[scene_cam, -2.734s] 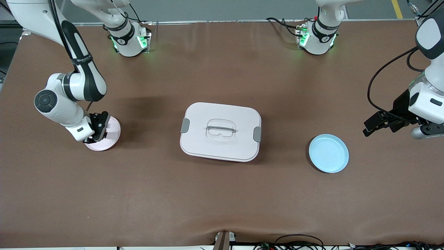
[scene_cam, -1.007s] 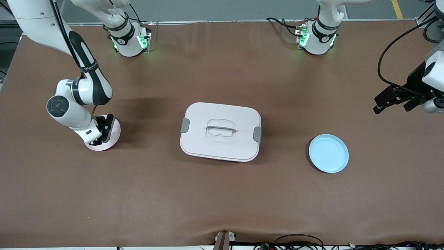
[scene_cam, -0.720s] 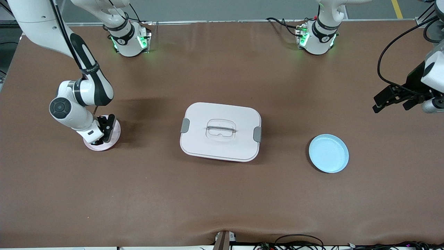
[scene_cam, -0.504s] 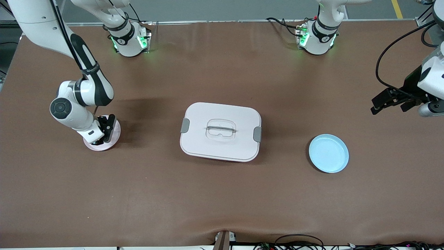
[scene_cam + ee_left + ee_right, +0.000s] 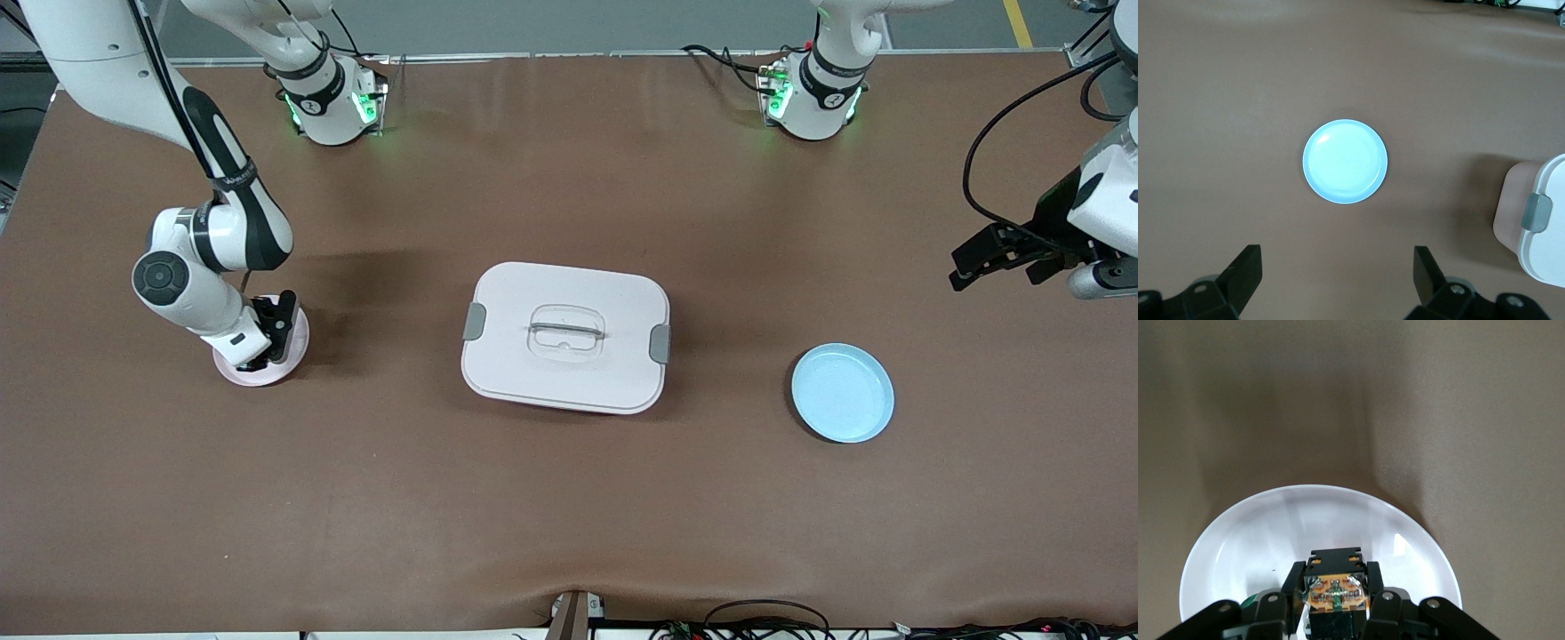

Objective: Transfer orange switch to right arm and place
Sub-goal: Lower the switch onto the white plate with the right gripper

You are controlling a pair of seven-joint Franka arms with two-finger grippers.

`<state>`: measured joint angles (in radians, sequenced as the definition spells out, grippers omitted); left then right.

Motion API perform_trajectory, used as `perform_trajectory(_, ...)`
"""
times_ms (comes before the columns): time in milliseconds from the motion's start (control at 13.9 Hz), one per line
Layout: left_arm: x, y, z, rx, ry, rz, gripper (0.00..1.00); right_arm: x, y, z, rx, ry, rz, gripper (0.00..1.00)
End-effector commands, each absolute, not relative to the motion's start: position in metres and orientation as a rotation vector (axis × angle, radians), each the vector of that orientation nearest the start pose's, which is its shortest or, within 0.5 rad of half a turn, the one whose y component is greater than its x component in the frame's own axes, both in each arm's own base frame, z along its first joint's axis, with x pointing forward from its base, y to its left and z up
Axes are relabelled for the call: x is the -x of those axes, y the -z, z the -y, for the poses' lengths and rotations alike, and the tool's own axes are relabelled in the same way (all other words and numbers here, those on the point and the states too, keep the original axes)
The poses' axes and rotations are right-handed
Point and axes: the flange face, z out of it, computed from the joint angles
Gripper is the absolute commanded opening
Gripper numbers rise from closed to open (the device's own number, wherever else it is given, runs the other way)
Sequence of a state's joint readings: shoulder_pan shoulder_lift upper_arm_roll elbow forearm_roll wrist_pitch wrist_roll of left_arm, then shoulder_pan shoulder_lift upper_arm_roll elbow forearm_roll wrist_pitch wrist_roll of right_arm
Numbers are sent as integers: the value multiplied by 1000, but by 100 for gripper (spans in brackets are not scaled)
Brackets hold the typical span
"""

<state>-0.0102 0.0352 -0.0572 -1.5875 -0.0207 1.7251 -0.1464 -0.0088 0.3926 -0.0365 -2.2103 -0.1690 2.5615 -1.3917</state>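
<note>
The right end effector (image 5: pixel 1337 603) is staying clenched on the orange switch (image 5: pixel 1336 590), holding it low over the pink plate (image 5: pixel 289 356) at the right arm's end of the surface (image 5: pixel 569 498); it has shifted only slightly in the last moments. The left end effector (image 5: pixel 996 260) is released, jaws wide, waiting above the surface near the blue plate (image 5: pixel 1345 161), having drifted slightly. The lidded box (image 5: pixel 565 336) is sitting unmoved between the plates.

Matt brown table (image 5: pixel 569 498); smooth glossy blue plate (image 5: pixel 842 393).
</note>
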Motion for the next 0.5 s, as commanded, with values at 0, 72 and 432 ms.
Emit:
perform_trajectory(0,-580,-621,40,3154,149,38,100,-548,-195,24,2319,-161,2202,0)
perform_trajectory(72,-580,-621,40,3154,149,37,100,-548,-195,24,2319,-161,2202,0)
perform_trajectory(432,-584,-611,39,3156,117,62,100,-548,-191,24,2318,-156,2204,0)
